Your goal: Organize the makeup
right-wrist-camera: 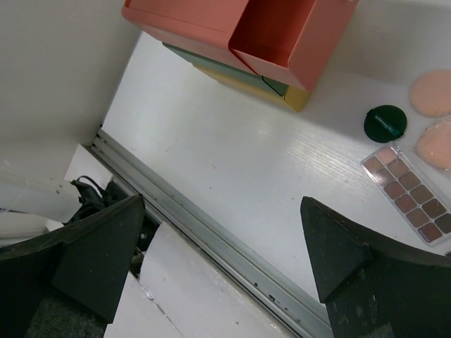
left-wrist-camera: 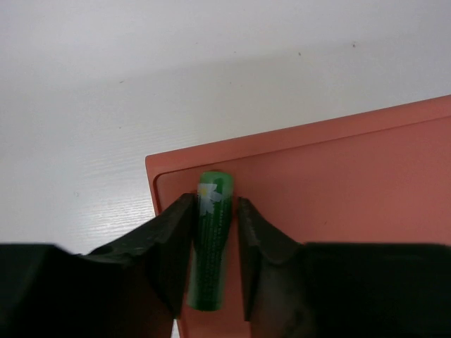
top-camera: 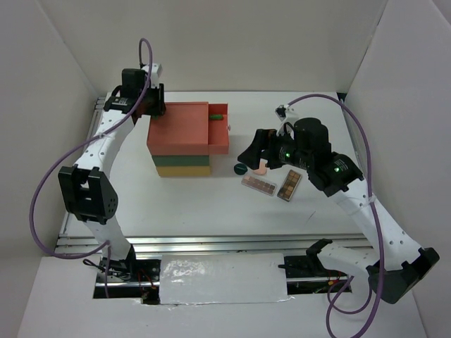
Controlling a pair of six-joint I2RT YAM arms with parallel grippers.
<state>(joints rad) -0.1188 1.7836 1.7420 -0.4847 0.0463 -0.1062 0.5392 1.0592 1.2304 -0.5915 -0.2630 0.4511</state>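
Now | left pincer (left-wrist-camera: 215, 206) closing on green tube (left-wrist-camera: 211, 243) at corner of orange box (left-wrist-camera: 338, 183) | right pincer (right-wrist-camera: 222, 211) open

A stacked drawer box (top-camera: 180, 137), orange over green over yellow, stands on the white table (top-camera: 176, 208). Its top orange drawer (top-camera: 220, 137) is pulled out.

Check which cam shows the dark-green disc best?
Right wrist: the dark-green disc is large and unobstructed, beside a palette. Top external shows the disc only as a small dot. Left wrist doesn't show it.
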